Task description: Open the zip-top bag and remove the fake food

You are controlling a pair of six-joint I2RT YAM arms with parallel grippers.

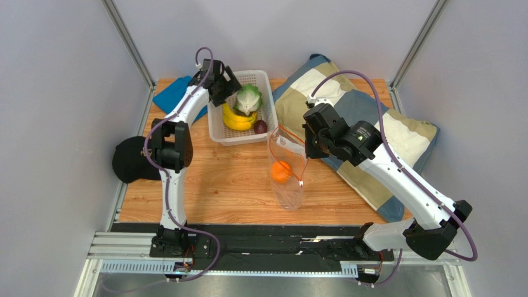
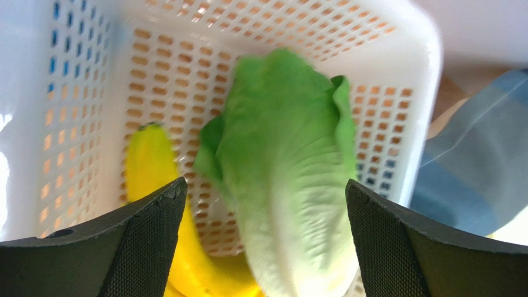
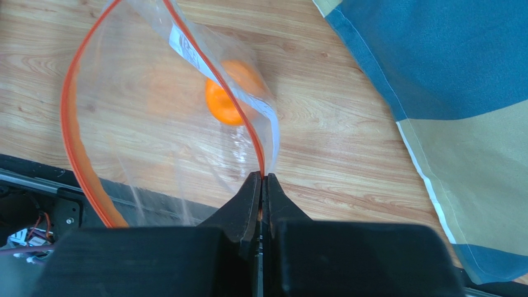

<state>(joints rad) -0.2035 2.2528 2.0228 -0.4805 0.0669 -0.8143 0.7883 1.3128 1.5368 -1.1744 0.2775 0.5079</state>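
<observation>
Bag status: the zip-top bag [image 1: 286,179] is open. In the right wrist view you see its orange-red strip standing as a wide loop.
Bag place: it hangs from the right gripper over the wooden table [image 1: 217,185], centre of the overhead frame, between the white basket [image 1: 214,131] above it and the arm bases below. The patchwork pillow [image 1: 384,130] is to its right.
Bag axis: the long axis runs top to bottom of the overhead frame. The mouth points up toward the basket, and the closed end points down toward you.
Out so far: the banana bunch [image 1: 235,119], the lettuce head [image 1: 248,99] and the small purple fruit [image 1: 261,127] all sit in the basket.
Left to do: the orange [image 1: 281,171] is inside the bag, about mid-length. By my reading that is the last piece.
Left gripper [image 1: 223,83]: its jaws are spread wide over the basket, upper centre of the frame. In its wrist view the lettuce lies between and beyond the fingers, slightly blurred. I can't confirm any contact.
Right gripper [image 3: 263,185]: its jaws are pressed together, pinching the bag's rim at the strip and holding the mouth up.
Watch: the orange is round, so expect it to roll if you tilt the bag.
</observation>
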